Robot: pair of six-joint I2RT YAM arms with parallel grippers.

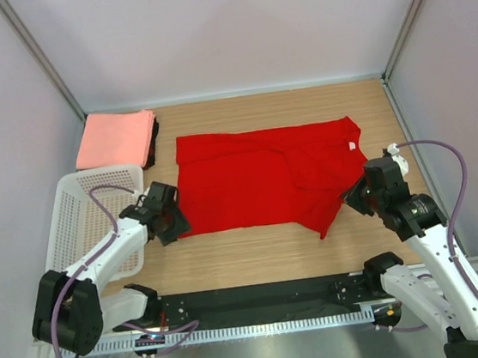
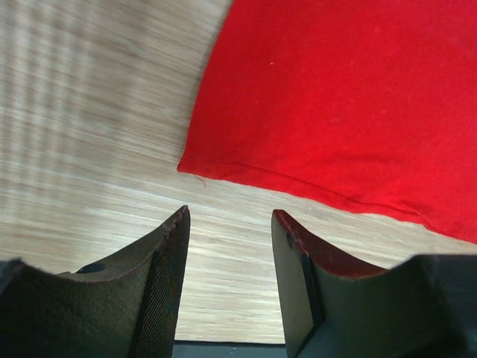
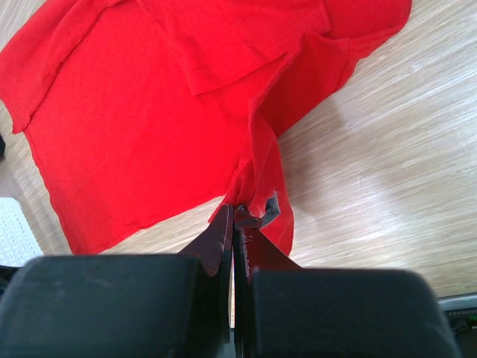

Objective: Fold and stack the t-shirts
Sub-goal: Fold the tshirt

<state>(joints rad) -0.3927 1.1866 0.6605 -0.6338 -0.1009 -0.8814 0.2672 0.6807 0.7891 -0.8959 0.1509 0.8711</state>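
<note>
A bright red t-shirt (image 1: pixel 256 177) lies spread flat on the wooden table, partly folded over on its right side. My left gripper (image 1: pixel 171 219) is open and empty, just off the shirt's near left corner (image 2: pixel 186 162); in the left wrist view the gripper (image 2: pixel 229 213) hovers over bare wood with the red shirt (image 2: pixel 335 97) just ahead. My right gripper (image 1: pixel 353 194) is shut on the shirt's right near edge; in the right wrist view the gripper (image 3: pixel 237 214) pinches a lifted fold of the red shirt (image 3: pixel 149 112). A folded salmon-pink shirt (image 1: pixel 113 139) lies at the back left on a dark folded one (image 1: pixel 153 141).
A white plastic mesh basket (image 1: pixel 80 223) stands at the left, beside my left arm. Grey walls close in the table on three sides. A black rail (image 1: pixel 261 297) runs along the near edge between the arm bases.
</note>
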